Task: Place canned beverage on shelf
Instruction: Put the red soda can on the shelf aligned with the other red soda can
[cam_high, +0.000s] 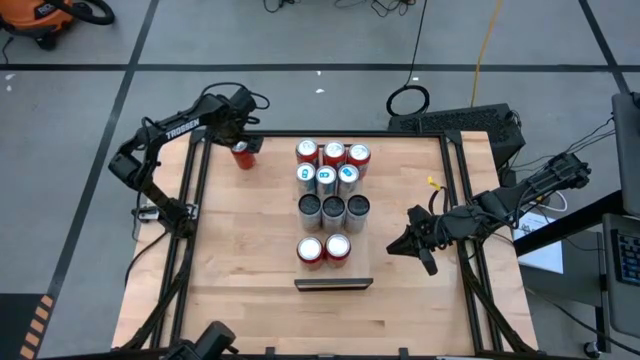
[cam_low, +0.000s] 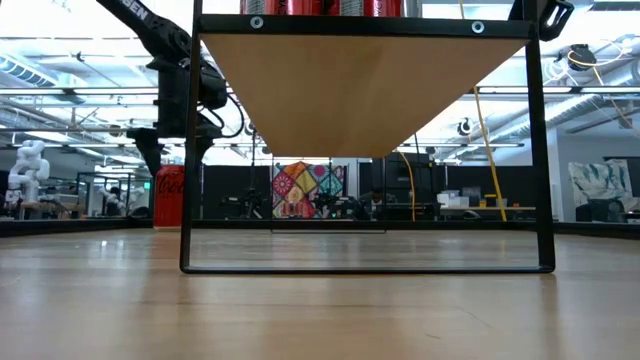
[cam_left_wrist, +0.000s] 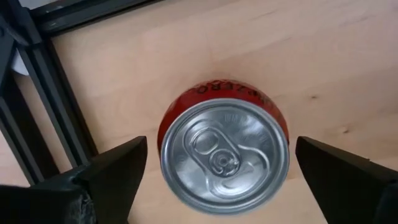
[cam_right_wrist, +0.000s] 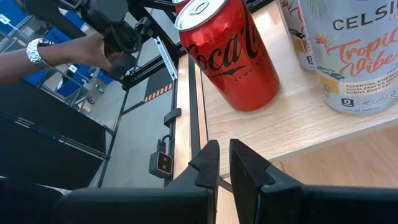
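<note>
A red canned beverage (cam_high: 241, 153) stands upright on its base on the tabletop near the far left corner. My left gripper (cam_high: 240, 142) hangs over it, pointing down and open. Its fingers (cam_left_wrist: 115, 177) stand on either side of the can's silver top (cam_left_wrist: 224, 152) without touching. The shelf (cam_high: 333, 284), a raised pale-wood board on a black frame (cam_low: 186, 200), stands mid-table and carries several upright cans (cam_high: 333, 180). My right gripper (cam_high: 425, 255) is shut and empty, hovering to the right of the shelf.
In the right wrist view a red cola can (cam_right_wrist: 230, 56) and white cans (cam_right_wrist: 354, 56) stand on the shelf close ahead of the shut fingers. A person's arm with a wristwatch (cam_right_wrist: 53, 53) shows beyond the table. The table's black frame rail (cam_left_wrist: 59, 106) runs beside the lone can.
</note>
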